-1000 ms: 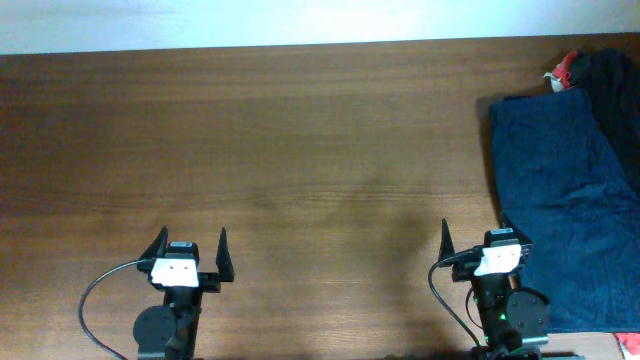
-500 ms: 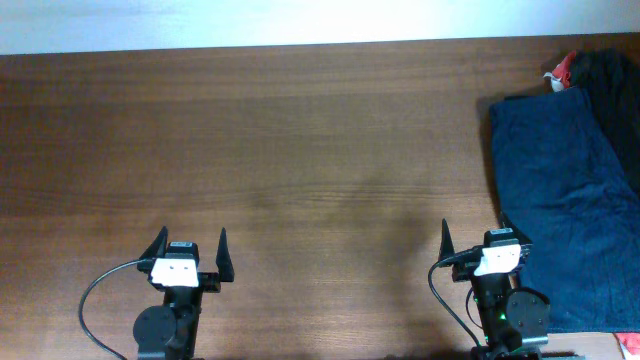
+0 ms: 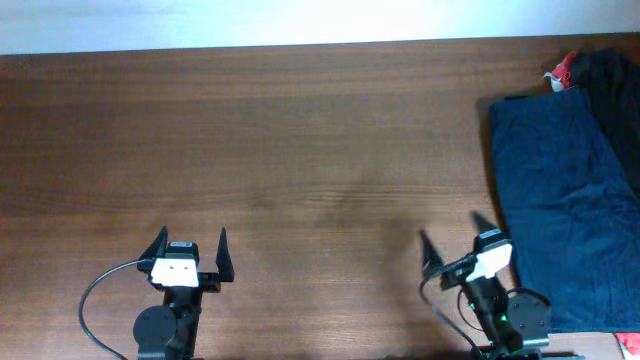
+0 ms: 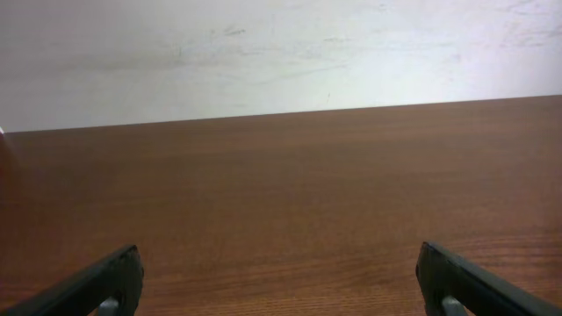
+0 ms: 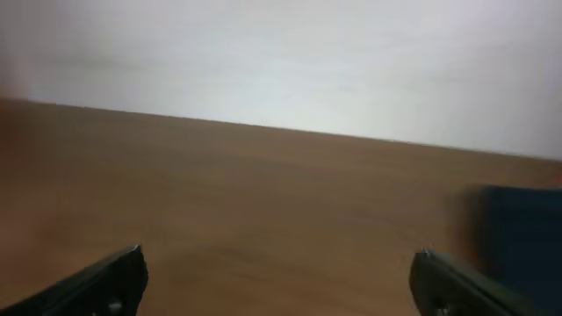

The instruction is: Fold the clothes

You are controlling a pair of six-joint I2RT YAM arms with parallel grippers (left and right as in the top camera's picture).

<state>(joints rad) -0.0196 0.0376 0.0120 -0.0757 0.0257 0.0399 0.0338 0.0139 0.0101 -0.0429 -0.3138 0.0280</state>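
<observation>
Plainly, a wooden table (image 3: 300, 130) below a white wall (image 4: 281, 53) bears clothes (image 3: 560, 180); left gripper (image 3: 191, 240) and right gripper (image 3: 452, 230) gape.

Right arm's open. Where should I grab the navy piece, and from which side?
Take the navy garment by its far-left corner, probably coming in from the bare table on its left. It lies flat with that edge exposed, while the black garment borders its far-right side.
</observation>
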